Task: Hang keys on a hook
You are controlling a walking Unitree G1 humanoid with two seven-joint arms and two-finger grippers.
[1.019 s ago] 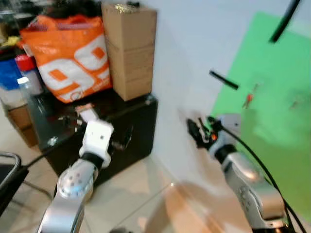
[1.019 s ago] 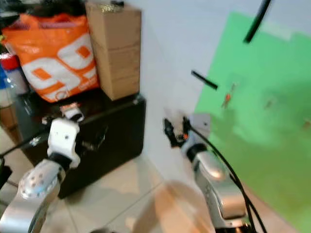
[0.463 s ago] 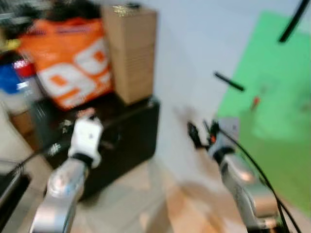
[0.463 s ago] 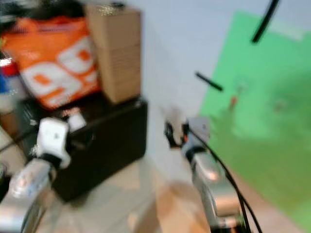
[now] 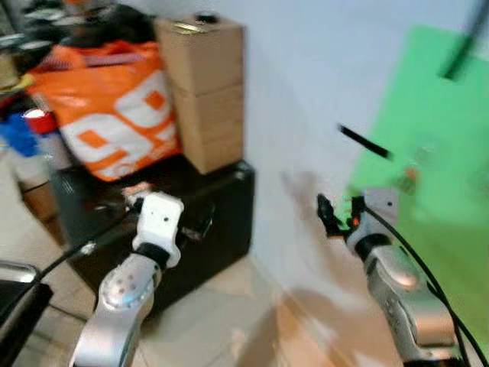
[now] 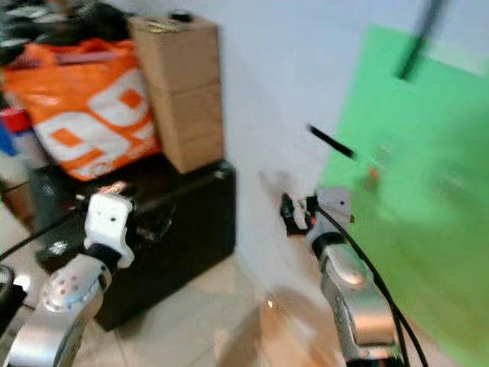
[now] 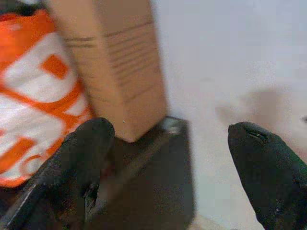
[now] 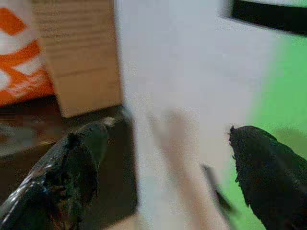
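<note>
I've got both hands up in front of me, facing a white wall (image 5: 306, 92) with a green sheet (image 5: 435, 153) on it at about 2 o'clock. My right hand (image 5: 336, 218) is raised toward the wall; on its wrist camera the two fingers stand wide apart with nothing between them. My left hand (image 7: 168, 167) is wide too, aimed at the black cabinet (image 5: 214, 214) at 10 o'clock, where cardboard boxes (image 5: 202, 84) and an orange bag (image 5: 114, 107) sit on top.

Where are the keys? I can't say for sure. There's a small orange-red smudge (image 5: 411, 177) on the green sheet, just beyond my right hand toward 1 o'clock. It could be keys on a hook, but the blur won't let me call it. Neither hand holds any.

A black strip lies flat on the wall just above the right hand. What it's for, I can't tell.

To do this well, I'd stop the head and let the picture settle before committing. I'd then confirm what the smudge is and find the hook's tip. If the keys need picking up, I'd take the ring, not the blades, so the loop hangs free to drop over the hook.

The sheet's far edge is cut off at 3 o'clock.
</note>
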